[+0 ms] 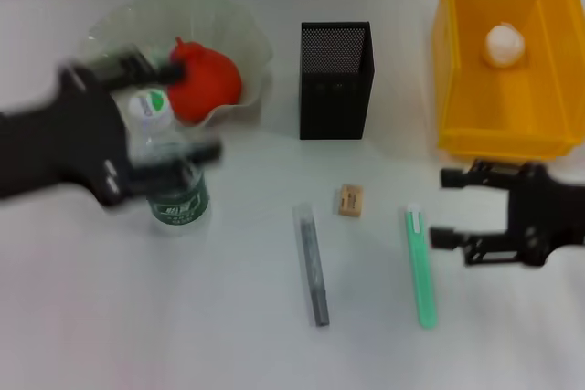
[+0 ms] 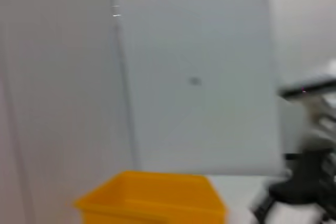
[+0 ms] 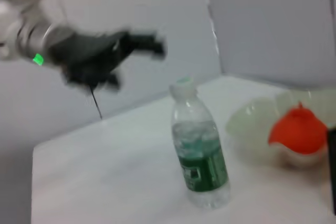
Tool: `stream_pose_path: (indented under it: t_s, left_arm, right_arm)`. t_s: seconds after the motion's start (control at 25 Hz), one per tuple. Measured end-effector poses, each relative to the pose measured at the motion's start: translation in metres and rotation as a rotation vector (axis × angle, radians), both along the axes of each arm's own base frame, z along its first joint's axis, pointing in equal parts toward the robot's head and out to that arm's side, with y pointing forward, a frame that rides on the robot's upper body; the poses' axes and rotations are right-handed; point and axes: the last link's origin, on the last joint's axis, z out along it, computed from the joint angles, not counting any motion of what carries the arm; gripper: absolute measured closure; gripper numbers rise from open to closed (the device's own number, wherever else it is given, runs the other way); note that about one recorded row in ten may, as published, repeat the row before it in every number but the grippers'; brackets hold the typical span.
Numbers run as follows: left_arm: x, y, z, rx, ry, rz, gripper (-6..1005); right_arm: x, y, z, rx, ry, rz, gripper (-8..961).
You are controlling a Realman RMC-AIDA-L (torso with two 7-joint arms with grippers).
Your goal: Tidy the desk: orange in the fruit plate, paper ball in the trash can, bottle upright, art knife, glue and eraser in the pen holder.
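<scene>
**Bottle upright beside the fruit plate**

The bottle (image 1: 176,184) stands on the table, clear plastic, green label, white-and-green cap, just in front of the fruit plate (image 1: 247,38) holding the orange (image 1: 208,84); the left gripper (image 1: 174,111) is clear of it, fingers spread and released; the right gripper (image 1: 448,207) hovers near the trash can (image 1: 457,70), fingers apart, grasping nothing.

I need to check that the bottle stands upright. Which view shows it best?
The right wrist view: it shows the bottle whole from the side, standing upright on the table apart from the left end effector. In the head view the bottle is seen from above, partly behind that end effector. The left wrist view misses it.
</scene>
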Motion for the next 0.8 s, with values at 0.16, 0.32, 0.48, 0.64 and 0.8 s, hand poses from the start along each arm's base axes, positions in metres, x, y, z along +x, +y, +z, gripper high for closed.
stream_pose_path:
  t_s: [0.16, 0.32, 0.48, 0.64, 0.8]
  left_arm:
    - [-0.022, -0.012, -0.036, -0.083, -0.014, -0.006, 212]
    - [-0.042, -0.019, -0.065, -0.147, -0.040, 0.027, 213]
    - [-0.055, -0.021, -0.080, -0.177, -0.057, 0.054, 213]
    - [-0.058, -0.021, -0.082, -0.178, -0.056, 0.066, 214]
    - [-0.059, -0.021, -0.082, -0.176, -0.056, 0.077, 214]
  right_arm:
    - [-0.041, 0.018, 0.038, -0.055, -0.238, -0.155, 114]
    - [-0.076, 0.029, 0.043, -0.057, -0.443, -0.301, 115]
    - [-0.121, 0.039, 0.020, -0.055, -0.693, -0.405, 115]
    - [-0.130, 0.041, -0.007, -0.069, -0.813, -0.406, 133]
    - [-0.128, 0.047, -0.039, -0.065, -0.894, -0.420, 151]
